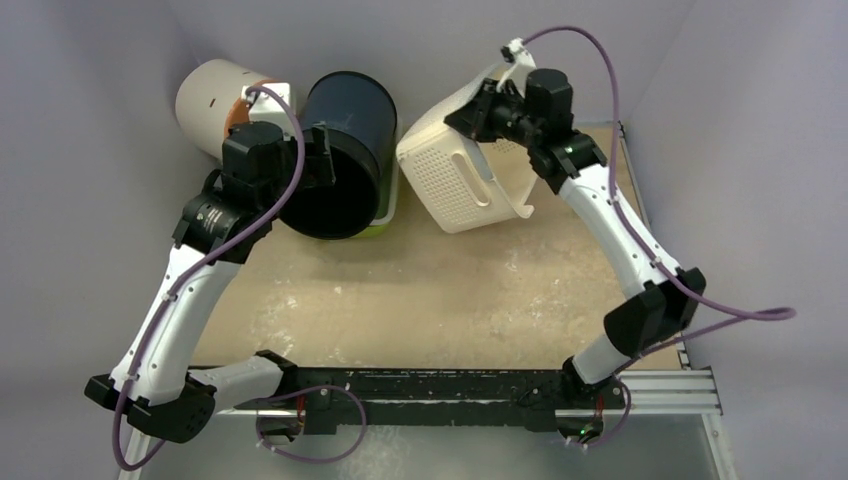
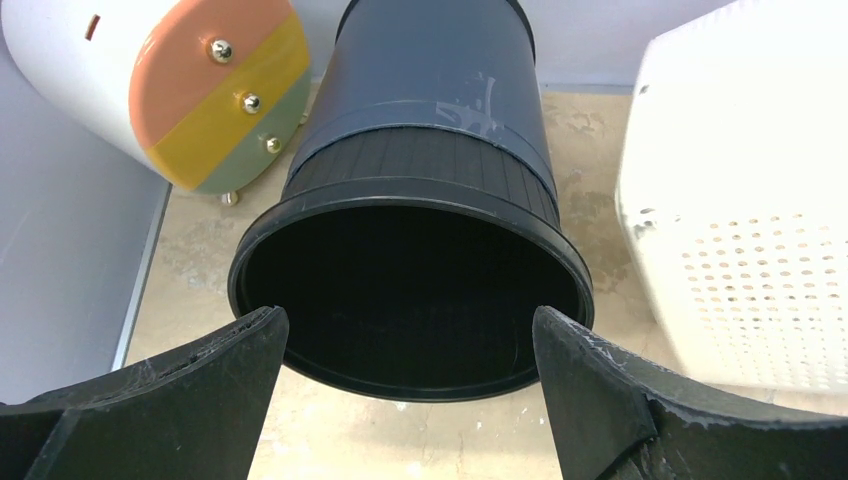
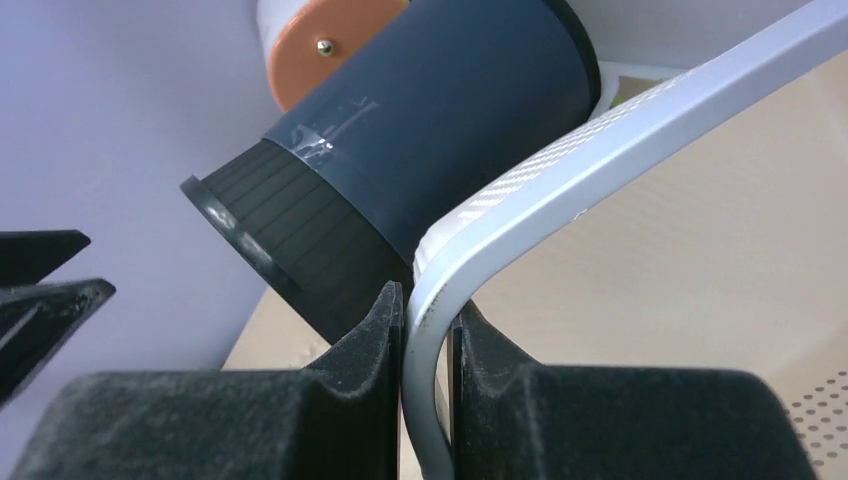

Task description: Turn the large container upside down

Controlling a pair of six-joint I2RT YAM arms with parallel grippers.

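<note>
Top view: right claw (image 1: 480, 112) clamped on the rim of the white basket (image 1: 455, 180), which is tilted at one o'clock.
Left wrist: left claw (image 2: 408, 322) gapes, empty, before the dark bin (image 2: 430, 100).
Right wrist: thin-rim pinch only. The basket may slip, or strike the bin, during rotation.

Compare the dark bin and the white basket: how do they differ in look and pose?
The bin is dark, round and solid-walled; the basket is white, boxy and perforated. The bin lies on its side, ungripped; the basket is tilted, its rim pinched by the right tool. Both are open containers, neither upright.
</note>
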